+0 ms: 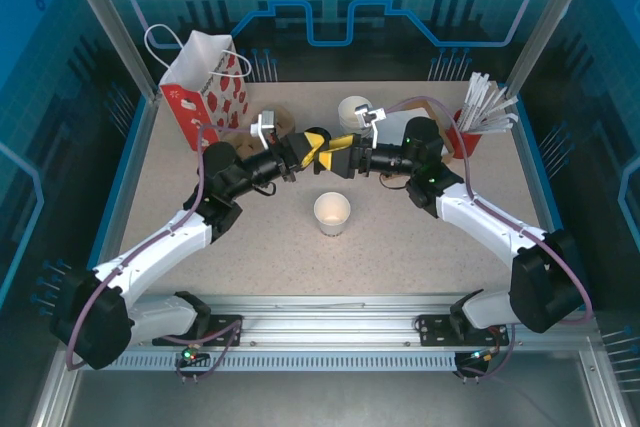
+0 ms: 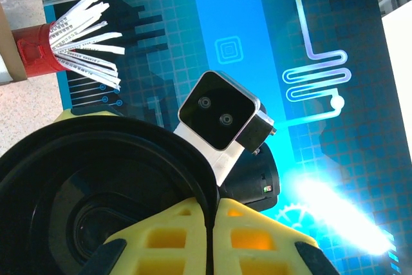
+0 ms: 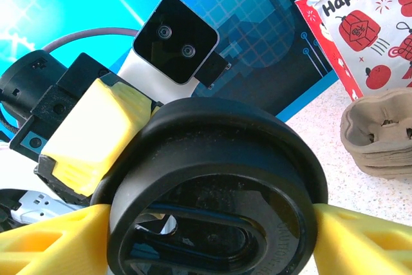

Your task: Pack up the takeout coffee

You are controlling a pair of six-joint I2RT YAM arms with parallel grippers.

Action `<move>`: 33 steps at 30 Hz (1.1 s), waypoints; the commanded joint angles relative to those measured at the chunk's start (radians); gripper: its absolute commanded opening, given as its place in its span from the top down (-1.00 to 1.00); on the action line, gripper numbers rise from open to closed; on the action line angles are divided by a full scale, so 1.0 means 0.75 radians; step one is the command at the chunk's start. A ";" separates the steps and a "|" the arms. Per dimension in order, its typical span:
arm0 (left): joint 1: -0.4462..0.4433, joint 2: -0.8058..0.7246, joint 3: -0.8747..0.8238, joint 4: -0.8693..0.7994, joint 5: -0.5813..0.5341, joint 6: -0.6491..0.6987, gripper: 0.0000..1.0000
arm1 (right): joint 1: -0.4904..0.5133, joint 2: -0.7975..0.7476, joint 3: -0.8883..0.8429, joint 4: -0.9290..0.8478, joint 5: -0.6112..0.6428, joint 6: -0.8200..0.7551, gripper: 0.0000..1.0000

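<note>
Tabletop [image 1: 250, 247] of speckled beige laminate, walled by blue circuit-printed panels [image 1: 400, 7], is what I'm working over. My left gripper [image 2: 209, 236] is pinched tight on the rim of a round black plastic lid [image 2: 96, 178]. My right gripper [image 3: 206, 249] spans the same lid, a finger against each side. The small light paper cup [image 1: 332, 213] stands lidless, just on the near side of both. A red-and-white paper bag [image 1: 205, 77] stands back left.

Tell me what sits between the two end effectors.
A black lid: the left end effector pinches its rim and the right end effector spans it, clearest in both wrist views; the top view shows their fingers meeting there.
</note>
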 commanded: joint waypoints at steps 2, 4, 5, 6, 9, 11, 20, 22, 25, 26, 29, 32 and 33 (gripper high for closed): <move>-0.013 0.010 -0.023 0.044 0.005 -0.031 0.86 | 0.023 -0.007 -0.013 0.085 0.006 0.001 -0.46; -0.013 0.012 -0.027 0.047 0.003 -0.035 0.85 | 0.023 -0.013 -0.017 0.083 0.014 0.001 -0.46; -0.012 0.012 -0.030 0.052 0.001 -0.036 0.85 | 0.022 -0.017 -0.019 0.082 0.016 -0.001 -0.44; -0.011 0.011 -0.034 0.057 -0.002 -0.038 0.85 | 0.021 -0.022 -0.022 0.079 0.020 -0.002 -0.41; -0.011 0.012 -0.039 0.059 -0.009 -0.035 0.84 | 0.014 -0.036 -0.027 0.056 0.030 -0.010 -0.37; -0.010 0.011 -0.041 0.059 -0.014 -0.035 0.82 | 0.007 -0.051 -0.029 0.021 0.045 -0.026 -0.35; 0.023 0.011 -0.039 -0.004 -0.029 0.020 0.45 | -0.035 -0.121 -0.067 -0.175 0.105 -0.103 -0.26; 0.043 0.008 -0.037 -0.043 -0.028 0.058 0.32 | -0.053 -0.151 -0.080 -0.235 0.121 -0.125 -0.25; 0.084 -0.012 -0.022 -0.193 -0.044 0.205 0.13 | -0.075 -0.215 -0.081 -0.475 0.196 -0.222 -0.21; 0.098 -0.025 -0.013 -0.274 -0.065 0.292 0.09 | -0.072 -0.241 -0.070 -0.587 0.248 -0.279 -0.21; 0.118 -0.074 0.020 -0.563 -0.188 0.569 0.01 | -0.050 -0.288 -0.009 -0.920 0.445 -0.406 -0.19; 0.122 -0.112 0.053 -0.789 -0.300 0.830 -0.07 | 0.044 -0.265 0.118 -1.279 0.740 -0.524 -0.17; 0.122 -0.119 0.067 -0.861 -0.332 0.915 -0.10 | 0.083 -0.240 0.165 -1.383 0.828 -0.557 -0.18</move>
